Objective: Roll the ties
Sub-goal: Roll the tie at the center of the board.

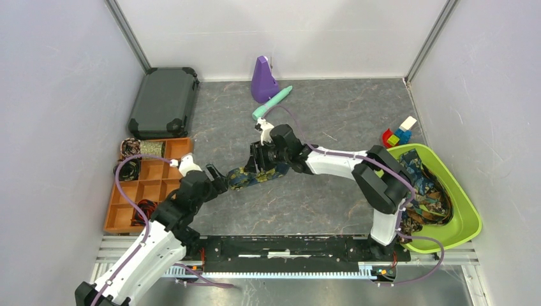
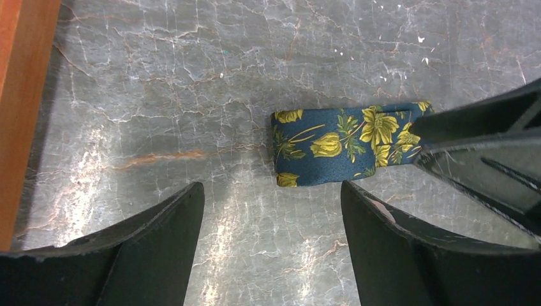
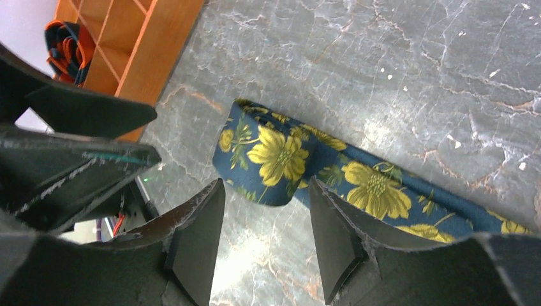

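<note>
Left fingers (image 2: pixel 150 255): spread wide, nothing between them
Right fingers (image 3: pixel 199 239): parted, gripping nothing
Tie (image 3: pixel 281 159): navy with yellow flowers — flat on the grey desk (image 3: pixel 415 64), near end doubled over
</note>
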`<state>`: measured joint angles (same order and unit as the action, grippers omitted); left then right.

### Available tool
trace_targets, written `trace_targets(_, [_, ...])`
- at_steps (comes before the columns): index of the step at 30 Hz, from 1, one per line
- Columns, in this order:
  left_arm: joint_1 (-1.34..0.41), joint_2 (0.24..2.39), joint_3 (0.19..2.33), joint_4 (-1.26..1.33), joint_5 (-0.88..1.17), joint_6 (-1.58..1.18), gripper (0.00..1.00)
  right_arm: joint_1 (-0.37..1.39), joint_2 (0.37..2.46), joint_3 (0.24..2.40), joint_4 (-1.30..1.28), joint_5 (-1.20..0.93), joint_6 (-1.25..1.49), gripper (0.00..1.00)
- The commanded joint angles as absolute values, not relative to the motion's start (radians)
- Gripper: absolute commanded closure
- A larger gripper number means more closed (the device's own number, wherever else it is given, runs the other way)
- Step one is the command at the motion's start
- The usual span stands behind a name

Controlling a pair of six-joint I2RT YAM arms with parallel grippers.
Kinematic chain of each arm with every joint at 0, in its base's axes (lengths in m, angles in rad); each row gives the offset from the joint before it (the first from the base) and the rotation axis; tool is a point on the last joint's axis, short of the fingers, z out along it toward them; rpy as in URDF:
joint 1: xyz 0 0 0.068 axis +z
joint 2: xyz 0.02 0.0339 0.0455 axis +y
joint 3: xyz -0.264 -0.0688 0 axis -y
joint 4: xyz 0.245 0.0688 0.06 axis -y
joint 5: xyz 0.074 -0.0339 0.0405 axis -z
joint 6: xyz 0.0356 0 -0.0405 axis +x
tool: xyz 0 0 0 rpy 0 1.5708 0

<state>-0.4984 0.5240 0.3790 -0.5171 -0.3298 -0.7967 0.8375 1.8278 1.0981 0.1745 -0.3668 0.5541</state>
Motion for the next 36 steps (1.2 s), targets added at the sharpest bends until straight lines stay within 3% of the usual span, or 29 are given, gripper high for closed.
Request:
trace_targets(1, [-0.491, 0.515, 0.353, -0.454, -0.29, -0.851, 0.16, 0.839, 1.9, 1.188, 0.111, -0.356, 0.569, 0.44])
trace_targets(10, [-0.491, 0.526, 0.326, -0.403, -0.256, -0.845, 0.16, 0.84, 1.974, 1.223, 0.126, -0.366, 0.591, 0.5])
trace_targets(25, [-0.489, 0.552, 0.316, -0.383, -0.269, -0.831, 0.16, 0.828, 1.953, 1.194, 0.269, -0.472, 0.706, 0.42])
trace_targets(36, [-0.487, 0.57, 0.325, -0.37, -0.274, -0.812, 0.14, 0.829, 2.02, 1.192, 0.277, -0.451, 0.73, 0.46])
